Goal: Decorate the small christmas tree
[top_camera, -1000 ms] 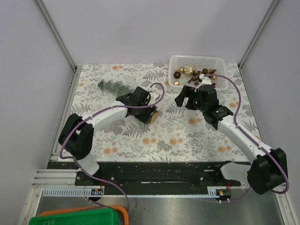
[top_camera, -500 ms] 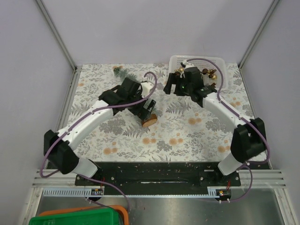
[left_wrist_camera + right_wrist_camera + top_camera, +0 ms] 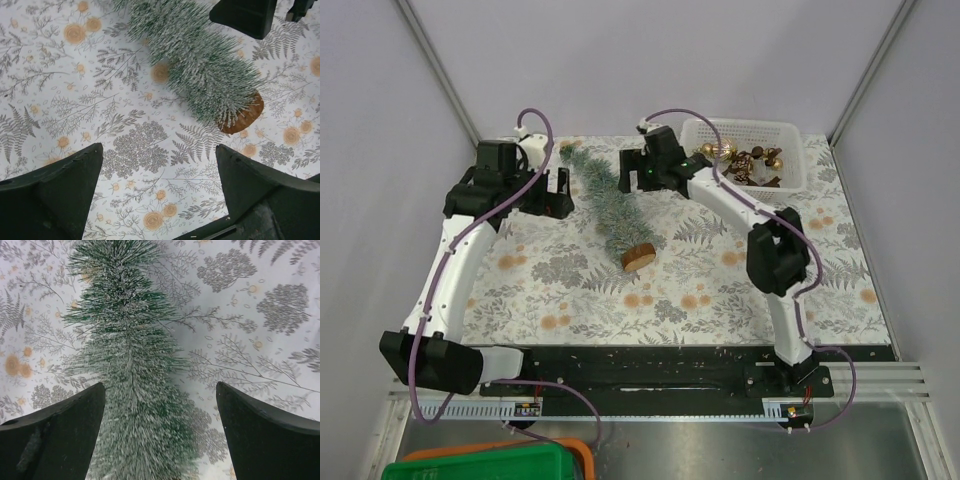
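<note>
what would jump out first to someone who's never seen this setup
The small christmas tree lies on its side on the floral tablecloth, tip toward the far edge and round wooden base toward the arms. The left gripper and the right gripper hang on either side of it, both open and empty. A white basket of gold and brown baubles sits at the far right corner.

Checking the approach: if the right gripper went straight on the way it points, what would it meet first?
Probably the small christmas tree, lying on its side just ahead of the open right gripper; how far is unclear.
</note>
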Tool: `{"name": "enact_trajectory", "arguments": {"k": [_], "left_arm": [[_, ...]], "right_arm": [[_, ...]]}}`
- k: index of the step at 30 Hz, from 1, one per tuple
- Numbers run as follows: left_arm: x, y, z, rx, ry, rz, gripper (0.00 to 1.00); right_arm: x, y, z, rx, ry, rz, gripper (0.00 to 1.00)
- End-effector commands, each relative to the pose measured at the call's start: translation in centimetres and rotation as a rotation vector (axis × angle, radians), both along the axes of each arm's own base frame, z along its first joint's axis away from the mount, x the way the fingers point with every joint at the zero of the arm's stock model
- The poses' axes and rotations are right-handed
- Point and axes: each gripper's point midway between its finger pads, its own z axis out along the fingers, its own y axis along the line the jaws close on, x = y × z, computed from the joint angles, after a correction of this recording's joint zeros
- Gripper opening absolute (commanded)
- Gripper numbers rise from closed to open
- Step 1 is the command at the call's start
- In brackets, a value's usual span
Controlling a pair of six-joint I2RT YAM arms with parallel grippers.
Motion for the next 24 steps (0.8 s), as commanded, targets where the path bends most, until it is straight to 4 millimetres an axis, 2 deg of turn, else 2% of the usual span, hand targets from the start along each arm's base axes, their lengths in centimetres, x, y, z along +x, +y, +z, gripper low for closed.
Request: {"name": "enact_trajectory", "arguments": {"k": [1, 4, 7, 11, 14, 16, 19, 22, 24], "left_arm": [[-0.7, 1.5, -1.2, -0.018, 0.034, 0.034, 0.99], [-0.6, 2.4, -1.8, -0.016, 0.044, 0.070, 0.99], [-0.5, 3.0, -2.2, -0.010, 0.045, 0.090, 0.99], [-0.4, 3.1, -3.0, -0.003, 0.067, 0.093, 0.99], [-0.4, 3.3, -3.8, 0.009, 0.085, 0.099, 0.99], [-0.6, 3.4, -4.2, 0.013, 0.096, 0.100, 0.99], [-0.7, 3.6, -4.8, 0.026, 0.108, 0.105, 0.99], [-0.5, 4.0, -5.2, 0.045, 0.115, 0.117, 0.99], [-0.4, 4.3, -5.4, 0.059, 0.121, 0.125, 0.99]], "right_arm": [[-0.4, 2.5, -2.7, -0.083, 0.044, 0.044, 0.99], [-0.3, 2.4, -5.2, -0.128, 0.082, 0.033, 0.99], [-0.5, 2.4, -6.3, -0.137, 0.097, 0.037, 0.99], [-0.7, 3.0, -6.7, -0.114, 0.105, 0.062, 0.98], [-0.6, 3.8, -6.1, -0.084, 0.091, 0.083, 0.93], [-0.4, 4.2, -5.0, -0.059, 0.071, 0.091, 0.88], [-0.4, 4.8, -2.8, -0.009, 0.025, 0.109, 0.77], [-0.7, 5.1, -1.7, 0.028, 0.009, 0.123, 0.51], [-1.0, 5.3, -1.4, 0.045, 0.008, 0.128, 0.29]]}}
